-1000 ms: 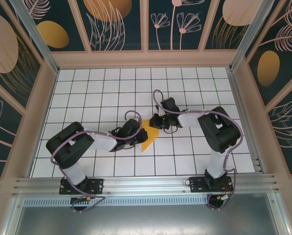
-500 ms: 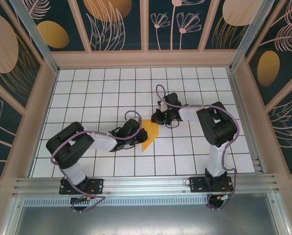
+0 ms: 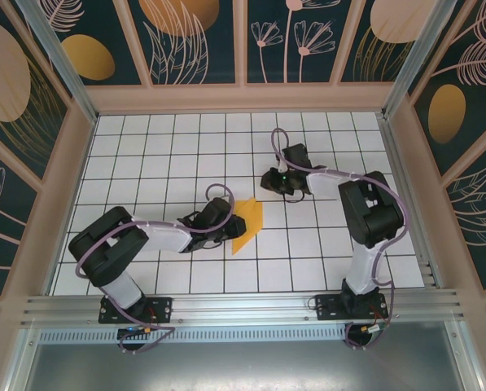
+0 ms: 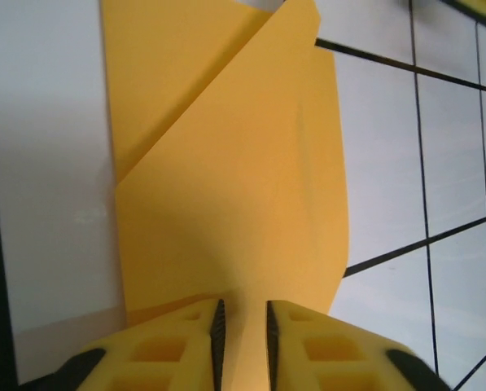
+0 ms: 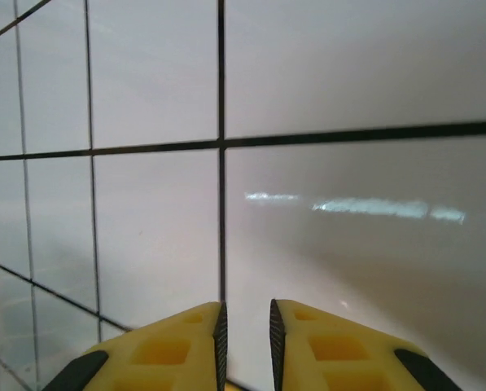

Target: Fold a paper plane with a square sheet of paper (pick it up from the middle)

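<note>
The right gripper (image 3: 269, 181) has pulled back toward the far right, off the orange paper (image 3: 248, 224), which now lies flatter on the white grid table (image 3: 145, 155) than a second ago; the left arm has barely shifted

From above, the left gripper (image 3: 229, 220) sits at the paper's left edge, near the middle of the table, its jaws too small there to read. Its wrist camera fills in the detail: yellow fingers (image 4: 186, 342) parted by a narrow slit over the near edge of the paper (image 4: 234, 187), and a diagonal fold line running up the sheet

To the right, the right gripper hangs apart from the paper's far corner. Its own camera shows the right gripper (image 5: 245, 308) narrowly parted with nothing between the pads, just bare tiles

Open tiles ring the paper on every side, with the frame walls well away
</note>
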You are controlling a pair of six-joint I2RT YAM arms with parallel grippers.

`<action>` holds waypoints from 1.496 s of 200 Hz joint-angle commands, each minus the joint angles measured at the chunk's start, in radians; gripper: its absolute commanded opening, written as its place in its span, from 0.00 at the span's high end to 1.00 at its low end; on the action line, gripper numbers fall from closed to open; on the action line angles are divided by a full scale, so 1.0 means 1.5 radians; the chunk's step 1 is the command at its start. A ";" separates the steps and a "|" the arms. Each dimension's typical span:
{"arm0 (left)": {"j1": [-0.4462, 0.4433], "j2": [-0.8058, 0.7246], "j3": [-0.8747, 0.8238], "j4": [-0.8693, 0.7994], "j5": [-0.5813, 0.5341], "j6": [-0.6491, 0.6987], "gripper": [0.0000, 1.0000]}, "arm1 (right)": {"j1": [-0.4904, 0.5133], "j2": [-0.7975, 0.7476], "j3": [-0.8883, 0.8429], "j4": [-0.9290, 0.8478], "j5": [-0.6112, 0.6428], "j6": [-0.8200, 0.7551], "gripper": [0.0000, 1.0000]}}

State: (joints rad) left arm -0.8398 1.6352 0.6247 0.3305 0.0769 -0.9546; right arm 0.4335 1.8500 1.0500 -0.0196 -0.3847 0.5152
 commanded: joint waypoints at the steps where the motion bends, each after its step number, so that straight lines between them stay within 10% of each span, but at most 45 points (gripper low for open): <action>1: -0.001 -0.061 0.018 -0.024 -0.056 -0.001 0.67 | 0.025 -0.070 -0.050 -0.005 0.016 0.036 0.65; 84: 0.041 -0.165 -0.088 0.006 -0.116 -0.037 0.36 | 0.113 -0.094 -0.098 0.000 0.027 0.131 0.46; 195: 0.079 -0.221 -0.130 -0.010 -0.132 -0.004 0.06 | 0.145 -0.044 -0.082 0.038 -0.021 0.151 0.51; 299: 0.116 -0.256 -0.142 -0.019 -0.054 0.001 0.02 | 0.153 -0.019 -0.104 0.140 -0.110 0.137 0.69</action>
State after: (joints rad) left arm -0.6857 1.2675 0.4297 0.3050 -0.0856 -0.9623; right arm 0.6498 1.8164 0.9176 0.1116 -0.5018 0.7361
